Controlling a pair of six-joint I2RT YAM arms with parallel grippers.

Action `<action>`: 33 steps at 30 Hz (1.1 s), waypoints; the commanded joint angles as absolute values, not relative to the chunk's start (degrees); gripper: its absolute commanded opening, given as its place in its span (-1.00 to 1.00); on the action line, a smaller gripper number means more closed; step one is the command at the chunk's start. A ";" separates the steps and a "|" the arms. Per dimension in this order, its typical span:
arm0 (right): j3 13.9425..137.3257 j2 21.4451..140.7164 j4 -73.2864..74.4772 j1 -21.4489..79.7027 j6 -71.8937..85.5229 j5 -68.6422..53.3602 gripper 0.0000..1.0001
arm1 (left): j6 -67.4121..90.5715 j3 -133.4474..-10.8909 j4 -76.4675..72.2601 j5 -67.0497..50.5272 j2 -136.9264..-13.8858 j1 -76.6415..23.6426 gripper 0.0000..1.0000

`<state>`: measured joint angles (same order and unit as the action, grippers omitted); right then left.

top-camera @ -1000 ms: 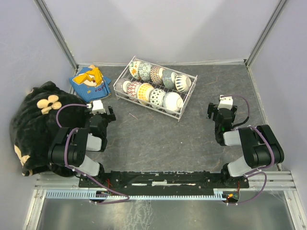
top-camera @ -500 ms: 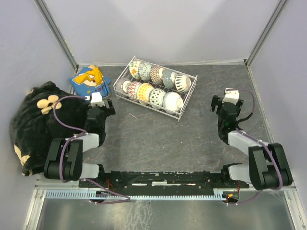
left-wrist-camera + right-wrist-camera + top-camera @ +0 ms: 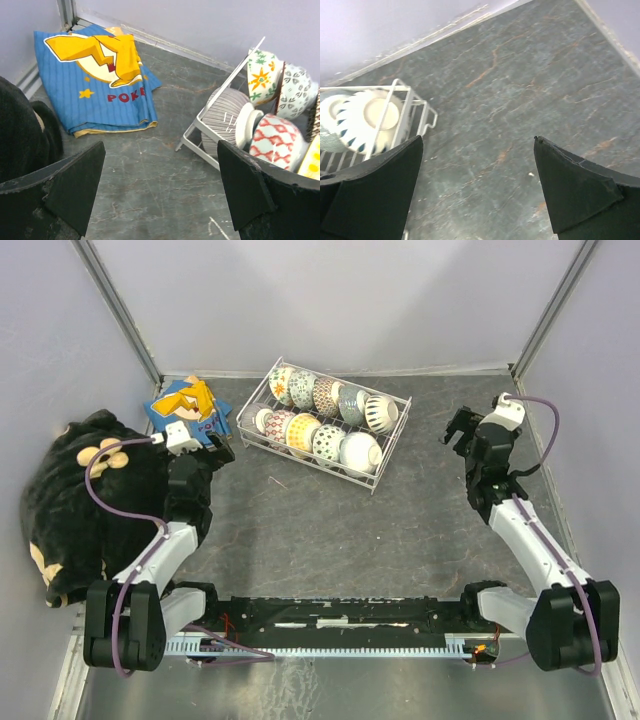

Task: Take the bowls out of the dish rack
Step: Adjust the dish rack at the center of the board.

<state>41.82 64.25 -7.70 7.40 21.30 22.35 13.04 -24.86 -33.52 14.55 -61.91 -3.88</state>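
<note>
Your left gripper [image 3: 218, 448] has its jaws spread wide and holds nothing; it hangs over bare table [image 3: 330, 540]. In the top view, the dish rack [image 3: 394, 443] sits at about its 2 o'clock, near but not touched. In the left wrist view, the rack's corner sits just beyond the right finger.

Your right gripper [image 3: 458, 430] is also spread wide and empty, with the rack well apart at its 9 o'clock.

The bowls [image 3: 320, 415] all stand on edge inside the rack, in two rows of five.

A blue cloth [image 3: 185, 405] with a yellow cartoon figure lies at the left gripper's 11 o'clock, and a black plush heap [image 3: 70, 500] at its 8 o'clock.
</note>
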 commanded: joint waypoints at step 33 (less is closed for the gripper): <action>60.07 73.50 12.87 19.83 25.53 16.09 0.83 | 29.10 -40.17 -20.63 11.14 -64.13 -16.39 0.99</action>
